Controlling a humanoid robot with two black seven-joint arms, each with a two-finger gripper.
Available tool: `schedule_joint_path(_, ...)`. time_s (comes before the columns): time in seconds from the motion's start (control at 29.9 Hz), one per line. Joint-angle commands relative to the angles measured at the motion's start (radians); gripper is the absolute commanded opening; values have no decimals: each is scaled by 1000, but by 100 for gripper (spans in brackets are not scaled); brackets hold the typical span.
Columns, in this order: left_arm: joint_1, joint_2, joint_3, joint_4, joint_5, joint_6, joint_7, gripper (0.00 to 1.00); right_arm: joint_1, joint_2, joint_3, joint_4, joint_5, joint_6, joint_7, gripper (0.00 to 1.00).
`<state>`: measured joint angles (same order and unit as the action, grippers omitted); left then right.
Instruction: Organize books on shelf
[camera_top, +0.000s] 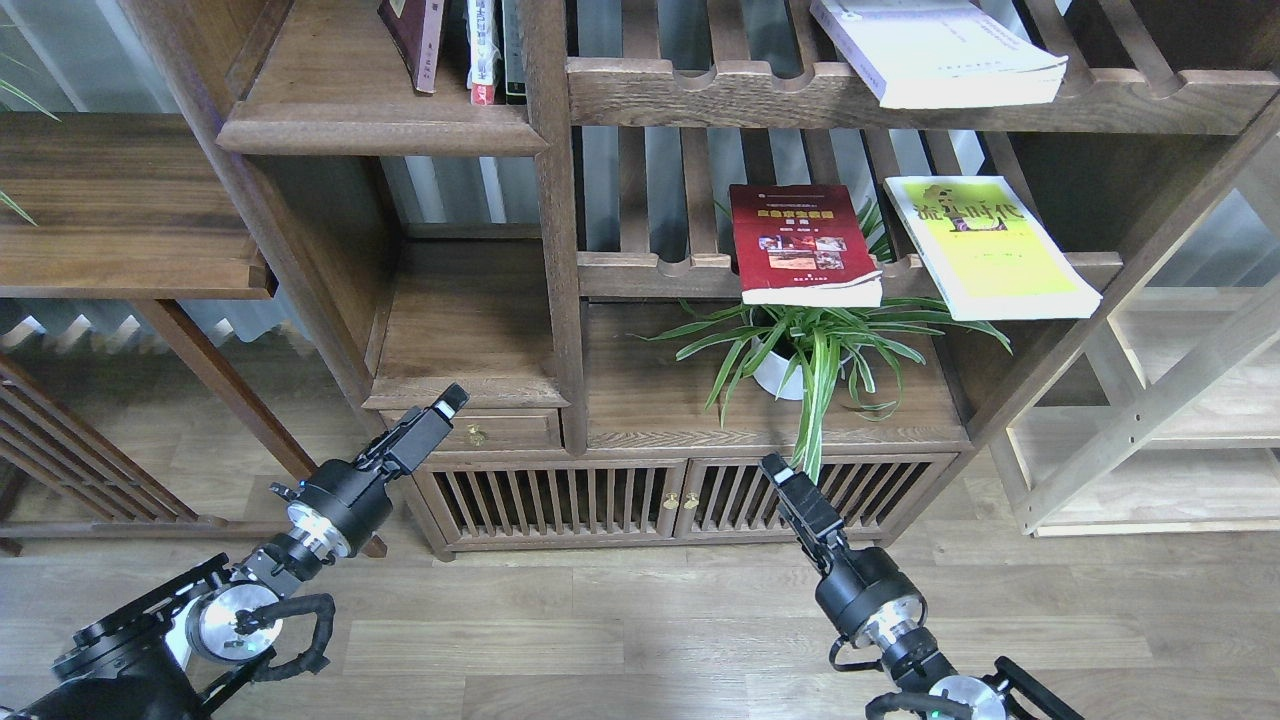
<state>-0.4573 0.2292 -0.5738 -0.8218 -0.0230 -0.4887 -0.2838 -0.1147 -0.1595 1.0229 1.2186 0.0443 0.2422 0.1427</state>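
So three books are lying flat on the slatted shelves on the right side of the dark bookcase (555, 250). The white book (935, 50) is thick with a plain cover, up at about 1 o'clock on the upper slatted shelf (760, 95), its corner hanging over the front edge. On the lower slatted shelf (640, 272) the red book (803, 240) sits close to center, small photos on the cover and a yellow title line, bottom edge poking out past the rail. Just beside it at 2 o'clock is the yellow book (985, 245), yellow-green with big black characters near the top, tilted and also overhanging the front. The solid shelf (380, 125) with the rounded front edge is at 11 o'clock, and a few other books (450, 45) stand upright on it. A spider plant (815, 345) in a white pot sits right under the red book. Left gripper (450, 400) hangs at 8 o'clock in front of the small drawer (480, 430), right gripper (775, 468) at 4 o'clock in front of the slatted cabinet doors; both look empty, but they're dark and end-on so I can't tell how wide the fingers are.
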Motion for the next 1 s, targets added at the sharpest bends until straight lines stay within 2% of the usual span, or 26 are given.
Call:
schedule_joint_path(0.0,-6,-2,0,19,0,0,2,100,0,1,0,-1,-1,3,0,100)
schedule_joint_path(0.07,-7,-2,2,26,0,0,12,99,0,3,2,-1,0,3,1,100)
schedule_joint_path(0.17,-7,-13,-1,32,-3,0,-1,99,-2,2,3,-2,0,3,3,100)
schedule_joint_path(0.97,5,-21,-3,32,-71,0,0,100,-5,1,6,-4,0,78,3,100)
